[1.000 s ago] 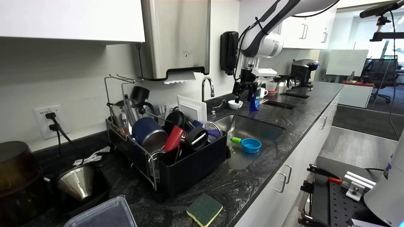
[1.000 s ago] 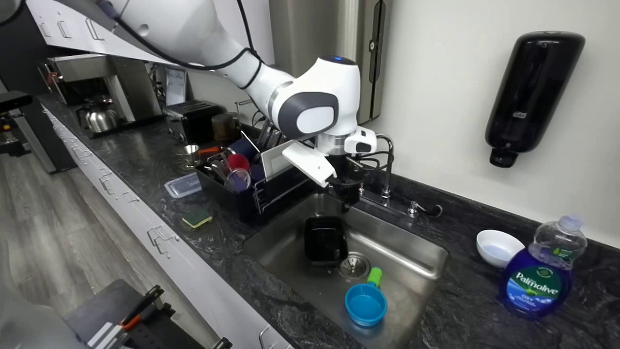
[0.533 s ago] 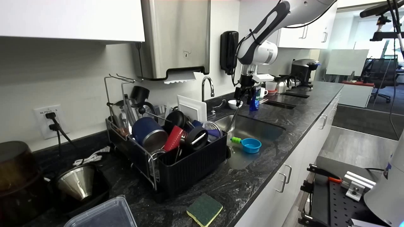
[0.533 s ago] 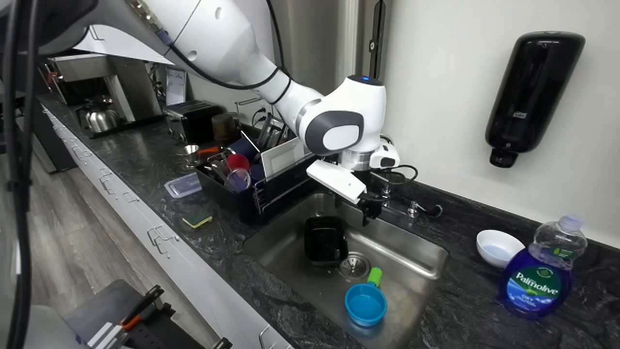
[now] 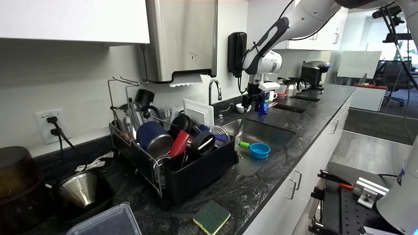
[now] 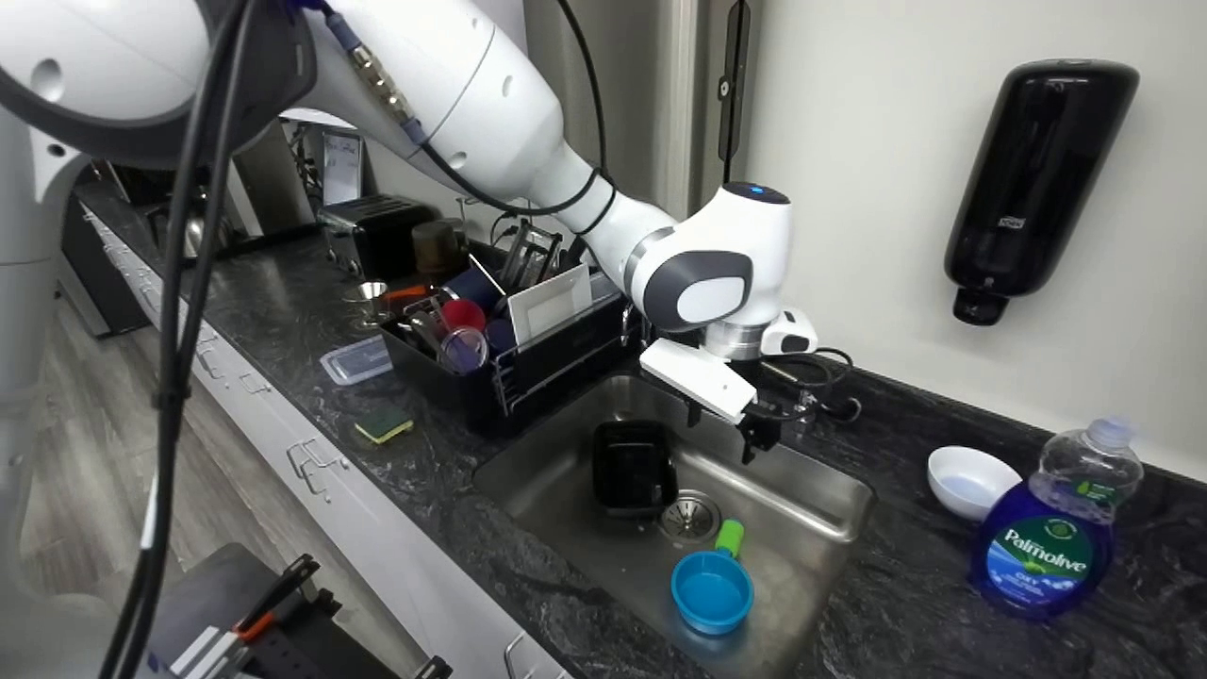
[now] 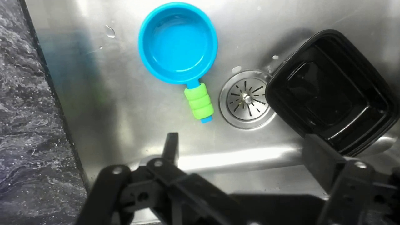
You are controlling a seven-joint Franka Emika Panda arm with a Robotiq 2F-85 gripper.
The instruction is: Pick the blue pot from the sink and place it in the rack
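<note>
Blue pot (image 7: 178,43): one, in sink (image 7: 134,125); tool (image 7: 242,145) above

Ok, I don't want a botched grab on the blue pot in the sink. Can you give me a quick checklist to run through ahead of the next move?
1. End effector open: ok; jaws stand wide apart, holding nothing.
2. Blue pot in the sink, opening up: ok.
3. Its green handle between the jaws: not ok; in the wrist view it lies beyond them.
4. Black container apart from the green handle: ok; the drain lies between.
5. Free spot in the rack: cannot tell; it looks crowded.
</note>
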